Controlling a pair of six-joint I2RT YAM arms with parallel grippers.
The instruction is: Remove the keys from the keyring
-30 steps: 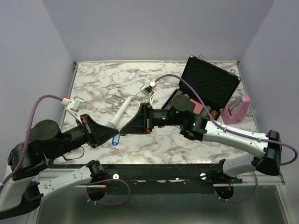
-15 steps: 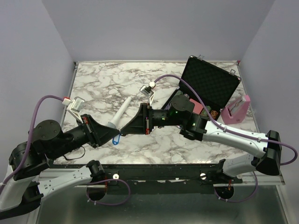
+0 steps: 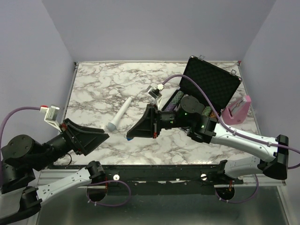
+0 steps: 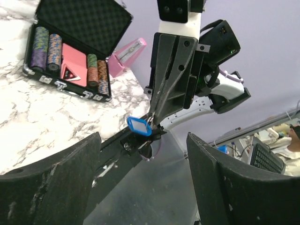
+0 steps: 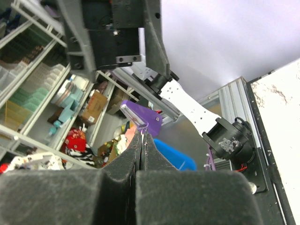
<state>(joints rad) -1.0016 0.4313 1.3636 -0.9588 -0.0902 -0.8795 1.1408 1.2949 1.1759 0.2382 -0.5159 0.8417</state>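
A small bright blue key tag hangs at the tip of my right gripper [image 4: 153, 121]. That gripper is shut on it and held above the table's near edge [image 3: 126, 137]. In the top view only a speck of the tag's blue [image 3: 125, 138] shows at those tips. In the right wrist view the pads are pressed together [image 5: 142, 135]. The keyring is small but visible. My left gripper [image 3: 99, 141] stands wide open a short way left of the tag. Nothing is between its fingers [image 4: 56, 187].
A white stick-like tool [image 3: 118, 115] lies on the marble table [image 3: 93, 89] just beyond the grippers. An open black case [image 3: 208, 86] with poker chips [image 4: 46, 46] stands at the back right, with a pink object [image 3: 237, 109] beside it.
My left gripper has opened, let go and drawn back to the left. My right gripper has shut and taken over the blue key tag, shifted slightly toward the near edge.
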